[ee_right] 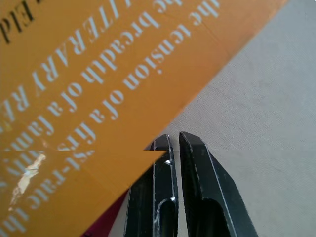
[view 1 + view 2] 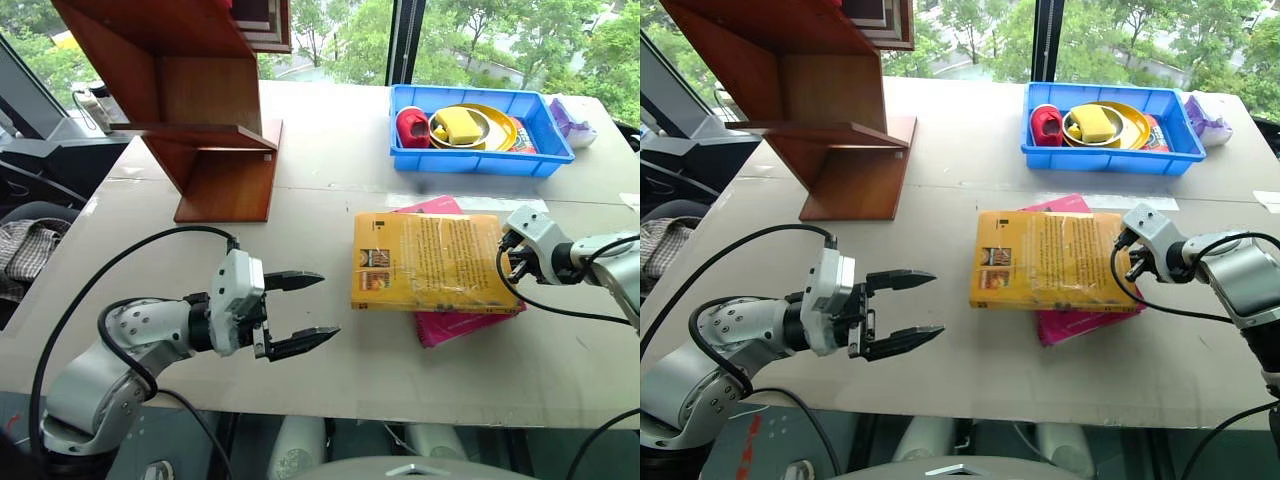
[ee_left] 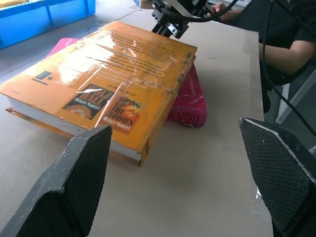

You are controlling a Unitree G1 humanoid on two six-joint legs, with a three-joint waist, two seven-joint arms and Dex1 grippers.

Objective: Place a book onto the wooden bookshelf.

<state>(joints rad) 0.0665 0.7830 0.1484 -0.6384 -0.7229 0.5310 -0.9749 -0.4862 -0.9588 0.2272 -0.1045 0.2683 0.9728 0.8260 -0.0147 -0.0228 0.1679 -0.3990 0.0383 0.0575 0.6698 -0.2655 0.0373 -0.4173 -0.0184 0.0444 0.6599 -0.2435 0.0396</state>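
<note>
Bracing the yellow-orange book (image 2: 432,262), atop the pink book (image 2: 470,322), we set our closed, empty right gripper (image 2: 508,252) at its edge; left gripper (image 2: 300,312) waits wide, empty.

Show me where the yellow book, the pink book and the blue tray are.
yellow book (image 2: 440,262), left eye view, middle of cover.
pink book (image 2: 465,325), left eye view, exposed lower edge.
blue tray (image 2: 480,162), left eye view, front wall.
</note>
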